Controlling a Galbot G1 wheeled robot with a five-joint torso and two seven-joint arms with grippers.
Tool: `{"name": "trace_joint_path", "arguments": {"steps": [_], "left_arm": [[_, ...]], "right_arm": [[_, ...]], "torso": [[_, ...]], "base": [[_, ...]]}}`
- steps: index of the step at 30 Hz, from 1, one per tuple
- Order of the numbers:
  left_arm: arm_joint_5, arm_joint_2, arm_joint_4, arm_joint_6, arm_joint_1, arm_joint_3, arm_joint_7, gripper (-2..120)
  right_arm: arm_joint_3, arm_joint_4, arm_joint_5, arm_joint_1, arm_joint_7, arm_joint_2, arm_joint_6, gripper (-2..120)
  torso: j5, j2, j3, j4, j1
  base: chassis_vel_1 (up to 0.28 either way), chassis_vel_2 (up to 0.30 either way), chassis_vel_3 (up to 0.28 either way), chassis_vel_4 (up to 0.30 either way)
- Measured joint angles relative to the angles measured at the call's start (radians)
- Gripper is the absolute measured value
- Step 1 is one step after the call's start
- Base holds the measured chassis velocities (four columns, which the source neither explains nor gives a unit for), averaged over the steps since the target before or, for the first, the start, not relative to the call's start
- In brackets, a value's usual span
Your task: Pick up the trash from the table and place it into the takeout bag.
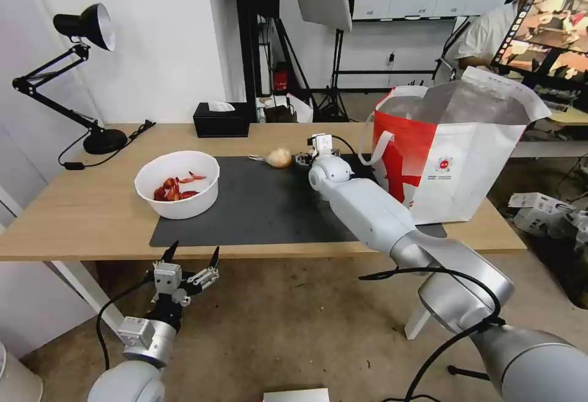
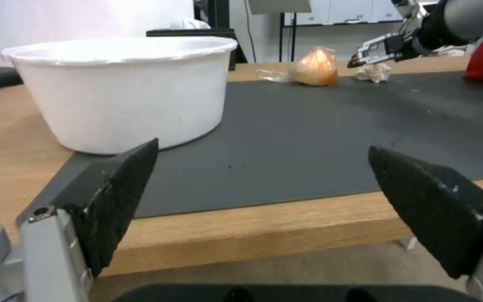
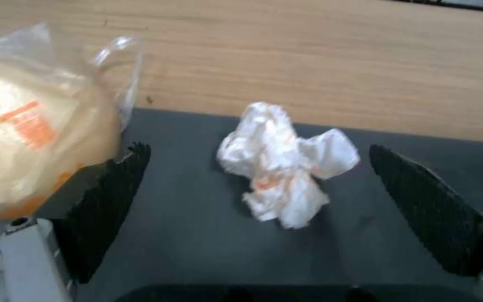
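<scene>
A white bowl (image 1: 177, 184) of red crayfish shells stands on the left end of the dark mat (image 1: 263, 212) on the table (image 1: 79, 212). At the mat's far edge lies a small clear bag with a yellowish lump (image 1: 278, 157). My right gripper (image 3: 256, 151) is open just above the mat, with a crumpled white tissue (image 3: 283, 167) lying between its fingers, untouched, and the clear bag (image 3: 23, 142) beside one finger. The red-and-white takeout bag (image 1: 453, 163) stands open at the right end of the table. My left gripper (image 1: 191, 261) hangs open and empty just in front of the table's near edge, facing the bowl (image 2: 118, 92).
A black desk lamp (image 1: 79, 28) and a black tissue box (image 1: 222, 120) stand at the back of the table. Studio stands and a monitor (image 1: 551, 28) are behind it. Boxes (image 1: 539, 209) lie on the floor to the right.
</scene>
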Motion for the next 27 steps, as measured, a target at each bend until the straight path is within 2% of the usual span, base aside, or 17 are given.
{"name": "trace_joint_path", "arguments": {"steps": [8,13,17,20,27], "left_arm": [[0.001,0.0,-0.002,0.0,0.006,0.0,-0.001,100],[0.004,-0.003,-0.002,-0.001,0.007,0.002,-0.001,100],[0.006,-0.004,-0.002,-0.002,0.008,0.006,-0.001,100],[0.007,-0.005,-0.003,-0.003,0.009,0.007,-0.001,100],[0.008,-0.003,-0.003,-0.013,0.013,0.005,-0.001,100]], "right_arm": [[0.012,-0.015,0.005,-0.004,0.0,0.01,-0.04,99],[0.022,-0.033,0.002,-0.006,-0.028,0.009,-0.037,85],[0.03,-0.049,-0.006,-0.005,-0.042,0.011,-0.029,86],[0.044,-0.085,-0.026,0.001,-0.076,0.018,-0.01,94],[0.07,-0.134,-0.043,0.015,-0.117,0.029,0.006,97]], "torso": [[0.0,0.0,0.0,0.0,0.0],[0.0,0.0,0.0,0.0,0.0],[0.0,0.0,0.0,0.0,0.0],[0.0,0.0,0.0,-0.0001,0.0],[0.0,0.0,0.0,0.0,0.0]], "base": [[0.0,0.0,0.0,0.0],[0.0,0.0,0.0,0.0],[0.0,0.0,0.0,0.0],[0.0,0.0,0.0,0.0],[0.0,0.0,0.0,0.0]]}}
